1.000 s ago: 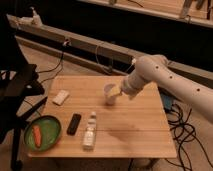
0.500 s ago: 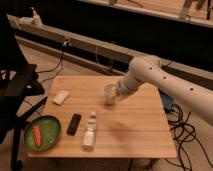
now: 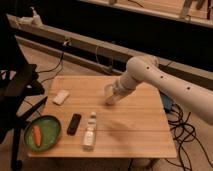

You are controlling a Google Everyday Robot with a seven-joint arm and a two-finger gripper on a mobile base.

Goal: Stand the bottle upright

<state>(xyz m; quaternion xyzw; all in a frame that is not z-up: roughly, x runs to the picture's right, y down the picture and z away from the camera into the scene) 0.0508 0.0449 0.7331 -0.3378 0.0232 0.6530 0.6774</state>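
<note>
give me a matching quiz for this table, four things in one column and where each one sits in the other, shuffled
Things:
1. bottle
2. black remote
3. carrot
4. gripper

Places:
a. in the green plate
b. at the white cup, middle of the table
c. lying flat near the front edge
d. between plate and bottle

Pairs: 1-c, 2-d, 3-a, 4-b

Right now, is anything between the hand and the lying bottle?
Nothing visible does. The hand is by the white cup; the bottle lies nearer the front edge of the table, bare wood between them. The black remote lies beside the bottle, on the side away from the hand.
</note>
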